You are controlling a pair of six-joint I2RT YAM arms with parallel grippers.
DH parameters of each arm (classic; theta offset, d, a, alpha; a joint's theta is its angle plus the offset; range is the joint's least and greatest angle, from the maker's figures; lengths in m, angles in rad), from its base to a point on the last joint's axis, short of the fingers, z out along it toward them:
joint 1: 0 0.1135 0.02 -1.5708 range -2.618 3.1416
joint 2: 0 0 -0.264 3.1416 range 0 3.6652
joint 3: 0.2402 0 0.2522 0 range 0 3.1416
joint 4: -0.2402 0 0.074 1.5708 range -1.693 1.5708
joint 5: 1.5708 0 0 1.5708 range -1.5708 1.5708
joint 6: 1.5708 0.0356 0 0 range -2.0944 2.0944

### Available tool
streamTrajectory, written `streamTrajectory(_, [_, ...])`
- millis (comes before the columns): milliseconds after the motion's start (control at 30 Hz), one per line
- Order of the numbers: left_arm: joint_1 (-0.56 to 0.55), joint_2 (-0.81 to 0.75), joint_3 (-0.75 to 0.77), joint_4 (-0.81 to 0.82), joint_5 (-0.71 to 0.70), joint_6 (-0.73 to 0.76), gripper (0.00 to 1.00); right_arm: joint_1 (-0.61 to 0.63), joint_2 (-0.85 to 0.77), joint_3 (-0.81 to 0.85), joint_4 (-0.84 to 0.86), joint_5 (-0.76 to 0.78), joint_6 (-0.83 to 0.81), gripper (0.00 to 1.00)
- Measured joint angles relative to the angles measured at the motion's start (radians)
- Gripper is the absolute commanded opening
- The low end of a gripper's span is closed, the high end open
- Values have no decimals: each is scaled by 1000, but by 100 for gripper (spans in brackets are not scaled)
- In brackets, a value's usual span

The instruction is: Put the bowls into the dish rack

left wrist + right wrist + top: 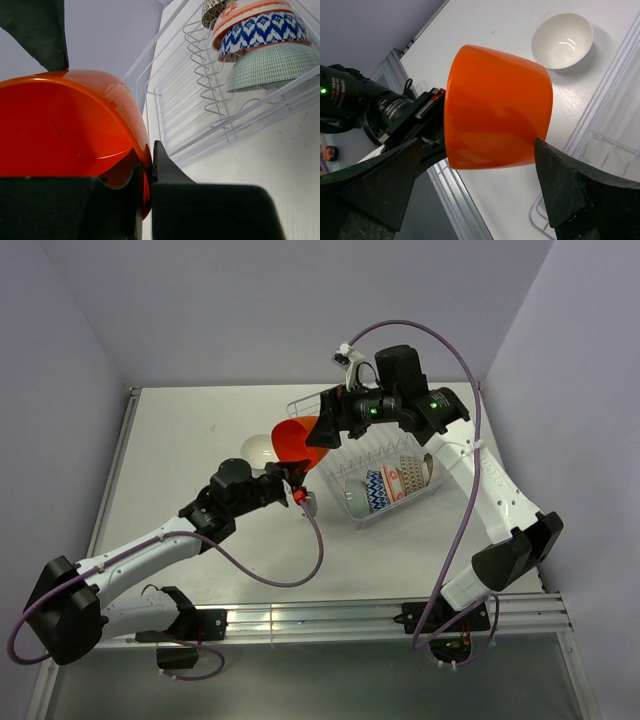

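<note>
An orange-red bowl [297,443] hung tipped on its side above the worktop [200,440]. The left gripper [150,160] held it, jaws pinched on its rim. The right gripper [477,150] faced it from the dish rack [395,510] side, jaws spread wide and flanking the bowl's wall.

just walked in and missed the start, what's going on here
The left gripper pinches the rim of the orange bowl, holding it beside the dish rack. The open right gripper straddles that bowl, likely a handover. Patterned bowls already sit in the rack; a white bowl waits on the table.
</note>
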Motion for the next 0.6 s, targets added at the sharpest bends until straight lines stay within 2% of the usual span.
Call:
streamTrajectory(567, [-65,1,2,31,-46,-16,0,7,0,-55,-1,32,-5,100])
streamTrajectory(600, [-65,1,2,32,-45,-18,0,6,0,-58,0,29,-5,98])
